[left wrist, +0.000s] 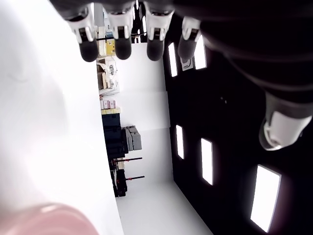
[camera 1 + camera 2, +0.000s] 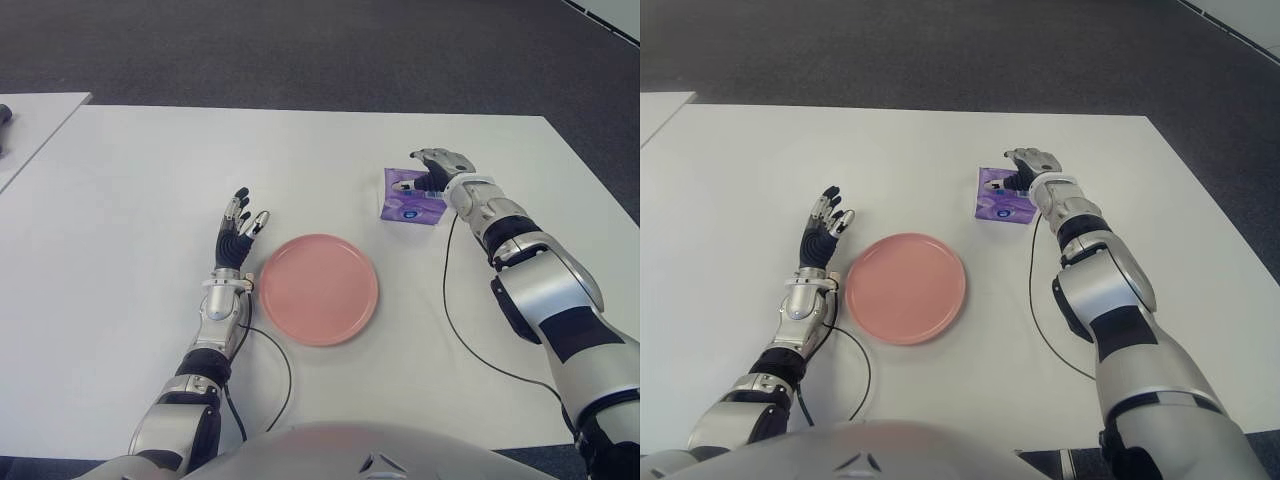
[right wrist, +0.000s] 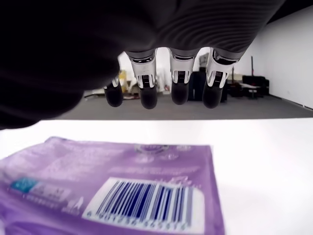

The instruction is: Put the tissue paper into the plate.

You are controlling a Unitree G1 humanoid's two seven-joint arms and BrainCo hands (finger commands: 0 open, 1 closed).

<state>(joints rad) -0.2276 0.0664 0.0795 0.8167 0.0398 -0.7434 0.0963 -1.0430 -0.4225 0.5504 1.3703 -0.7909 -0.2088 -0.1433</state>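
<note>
1. Left eye: I see the right hand (image 2: 437,167) over the far right edge of the purple tissue pack (image 2: 408,198), fingers hanging loosely above it, nothing gripped. The pack lies flat on the white table (image 2: 120,200), beyond and to the right of the pink plate (image 2: 318,288), clearly apart from it. The plate holds nothing. The left hand (image 2: 240,232) shows just left of the plate's far-left rim, fingers extended and slightly spread, holding nothing.
2. Right eye: same layout. The pack sits under the right hand's fingers. The dark cables from both forearms trail across the table. I can't tell whether the fingertips touch the wrapper.
3. Left wrist: I see four fingertips (image 1: 122,41) lined up straight with the thumb off to one side. Hand is open and holds nothing. A sliver of the pink plate rim shows at the frame edge.
4. Right wrist: four fingertips (image 3: 178,90) hang in a row above the pack, a gap visible between them and the wrapper. Barcode side faces up, pack flat on the table. Hand is uncurled, not grasping.
</note>
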